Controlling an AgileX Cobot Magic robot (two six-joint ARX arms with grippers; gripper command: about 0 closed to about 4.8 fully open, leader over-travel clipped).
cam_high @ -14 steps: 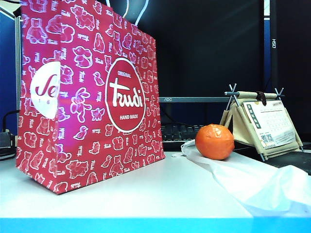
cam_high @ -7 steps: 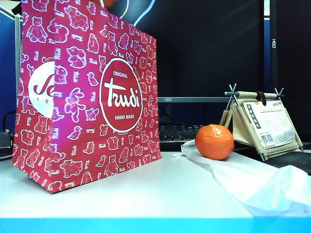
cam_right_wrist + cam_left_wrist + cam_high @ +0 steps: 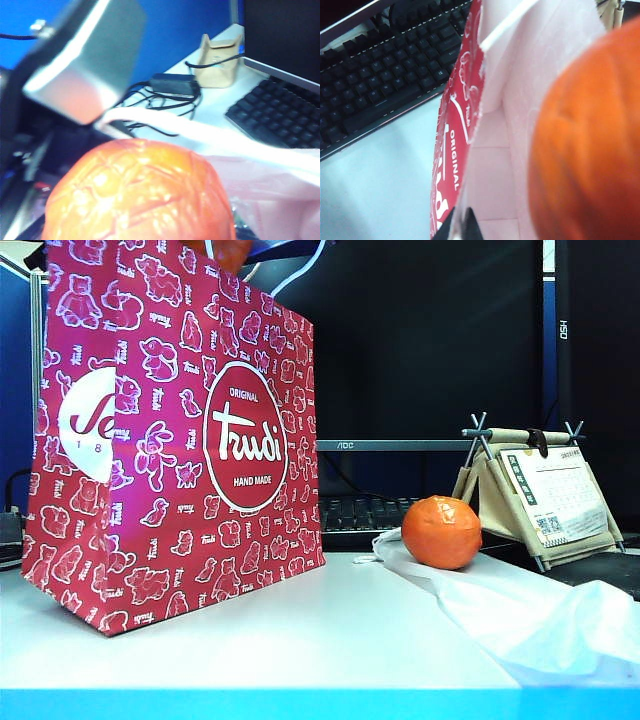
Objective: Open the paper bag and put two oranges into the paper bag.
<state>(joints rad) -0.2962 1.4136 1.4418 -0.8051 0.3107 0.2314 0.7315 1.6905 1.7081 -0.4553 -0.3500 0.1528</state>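
The red paper bag (image 3: 180,450) stands upright at the left of the table. My left gripper (image 3: 460,229) is shut on the bag's far wall at the rim and holds the mouth apart, so the pale inside (image 3: 492,170) shows. One orange (image 3: 135,192) fills the right wrist view right at my right gripper, whose fingers it hides. The same orange (image 3: 232,252) hangs over the bag's mouth and looms large in the left wrist view (image 3: 590,145). A second orange (image 3: 441,532) rests on the table to the right of the bag.
A thin white plastic bag (image 3: 520,610) lies under and in front of the second orange. Behind are a black keyboard (image 3: 365,515), a dark monitor (image 3: 430,340) and a small desk calendar stand (image 3: 545,495). A power adapter with cables (image 3: 172,84) lies beyond the bag.
An orange has come into view at the top edge and sunk a little toward the bag's mouth. The bag's top has been drawn slightly to the left. The orange on the table has not moved.
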